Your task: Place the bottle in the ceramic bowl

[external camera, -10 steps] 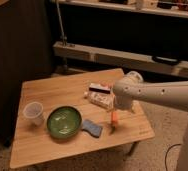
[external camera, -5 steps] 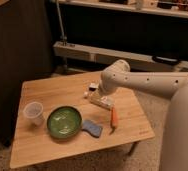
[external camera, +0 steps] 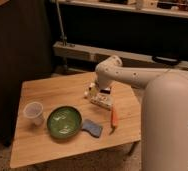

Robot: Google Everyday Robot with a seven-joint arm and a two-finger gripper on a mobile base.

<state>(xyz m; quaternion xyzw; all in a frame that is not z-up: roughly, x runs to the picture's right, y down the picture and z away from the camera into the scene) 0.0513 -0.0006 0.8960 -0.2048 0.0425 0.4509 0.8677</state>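
Smooth white rounded arm [external camera: 137, 75] and shell [external camera: 172, 125]; tool [external camera: 100, 93] over the table [external camera: 52, 92].

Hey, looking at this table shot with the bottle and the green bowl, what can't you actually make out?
All in the camera view:
- Gripper: low over the table's far middle, mostly covered by the arm's own wrist.
- Bottle: only a pale bit shows beside the gripper; whether it is held cannot be told.
- Packet: far end hidden under the arm, print too small.
- Table's near right corner: hidden by the robot's body.
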